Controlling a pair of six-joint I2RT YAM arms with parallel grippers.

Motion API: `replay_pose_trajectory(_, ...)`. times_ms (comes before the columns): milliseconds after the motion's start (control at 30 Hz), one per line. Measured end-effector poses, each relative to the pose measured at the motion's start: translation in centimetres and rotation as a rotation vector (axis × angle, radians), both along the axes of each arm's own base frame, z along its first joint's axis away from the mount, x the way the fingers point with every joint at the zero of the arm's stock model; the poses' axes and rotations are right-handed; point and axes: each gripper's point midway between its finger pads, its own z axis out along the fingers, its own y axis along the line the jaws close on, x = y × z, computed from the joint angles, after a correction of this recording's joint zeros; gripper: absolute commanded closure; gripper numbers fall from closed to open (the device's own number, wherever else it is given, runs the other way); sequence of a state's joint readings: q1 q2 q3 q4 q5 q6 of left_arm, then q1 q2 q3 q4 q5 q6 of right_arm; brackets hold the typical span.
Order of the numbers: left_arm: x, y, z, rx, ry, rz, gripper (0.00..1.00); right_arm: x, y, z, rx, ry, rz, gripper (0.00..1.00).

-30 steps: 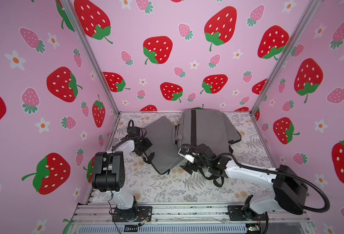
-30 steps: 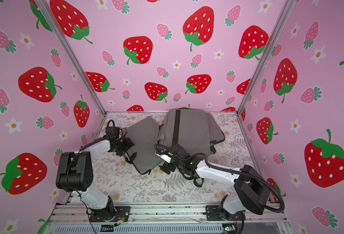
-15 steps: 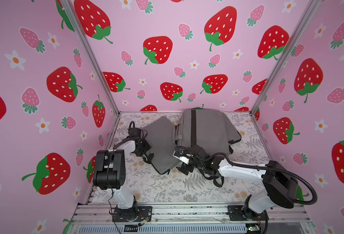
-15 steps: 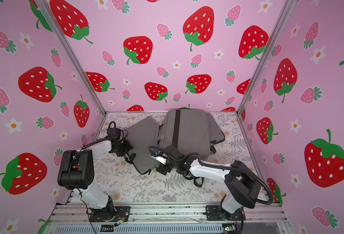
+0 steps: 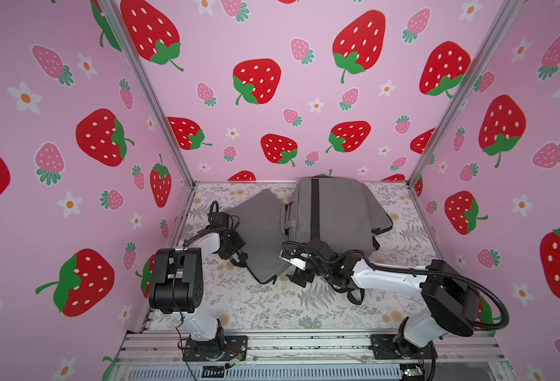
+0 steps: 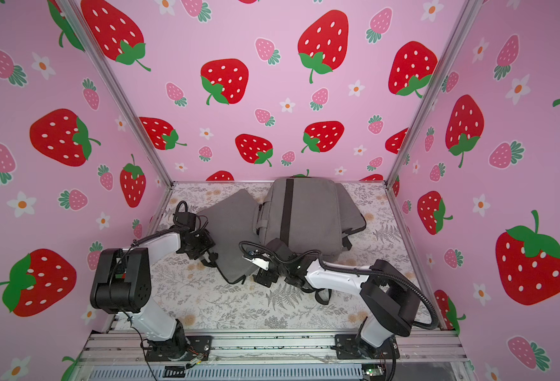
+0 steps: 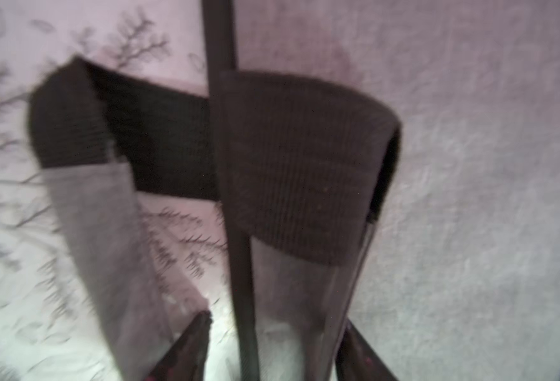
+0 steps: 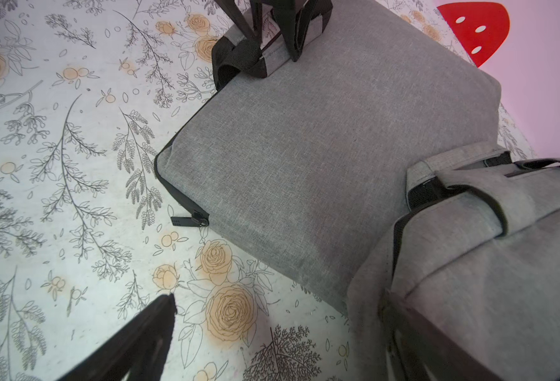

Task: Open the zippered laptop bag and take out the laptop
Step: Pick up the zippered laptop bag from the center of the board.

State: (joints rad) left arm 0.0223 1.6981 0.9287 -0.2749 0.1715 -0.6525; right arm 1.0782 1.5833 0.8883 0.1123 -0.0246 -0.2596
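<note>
Looking down in both top views, pink walls (image 5: 272, 33) printed with red strawberries close in three sides of a booth. Metal posts (image 5: 146, 92) run up the two back corners, and a metal rail (image 5: 305, 343) at the front carries both arm bases. Between them lies the worktop (image 5: 239, 306), covered with a pale cloth of grey ferns and tan roses. On it a flat grey laptop bag (image 5: 262, 231) (image 6: 232, 231) lies at a slant, left of centre, its right edge touching a bulkier grey backpack (image 5: 341, 211) (image 6: 315, 211) that reaches the back wall. The left tool (image 5: 239, 257) sits at the laptop bag's left edge. The right tool (image 5: 300, 275) hangs at the backpack's near end, beside the laptop bag's near corner. From the left wrist, blurred, a dark woven strap (image 7: 298, 158) loops off the laptop bag's edge and runs down between the fingers (image 7: 186, 349), which stand partway closed; whether they pinch it I cannot tell. From the right wrist, the tool's fingers (image 8: 133, 343) are spread wide, one over the cloth, one over the backpack, holding nothing. A black zipper pull (image 8: 189, 220) sits on the laptop bag's dark edge near a corner. Against a second ago, both bags lie where they were and the left arm has barely shifted. The right arm's elbow has swung inward, its tool sliding slightly toward the front.
</note>
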Motion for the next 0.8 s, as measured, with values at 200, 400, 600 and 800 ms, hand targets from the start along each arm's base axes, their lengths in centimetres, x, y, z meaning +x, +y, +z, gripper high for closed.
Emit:
replay_pose_trajectory(200,0.9,-0.6,0.0,-0.049,-0.017,-0.003,0.88,0.1,0.0,0.0,-0.002,-0.01,0.0,0.02)
replay_pose_trajectory(400,1.0,-0.5,0.5,-0.07,-0.026,-0.008,1.0,-0.1,0.3,-1.2,-0.047,-0.048,0.029,0.07)
replay_pose_trajectory(600,0.2,-0.3,2.9,-0.053,-0.048,-0.009,1.0,0.2,0.2,-2.3,-0.119,-0.128,0.087,0.12)
replay_pose_trajectory(800,-1.4,0.1,5.6,-0.045,-0.078,-0.003,1.0,1.0,1.7,-3.0,-0.195,-0.253,0.182,0.14)
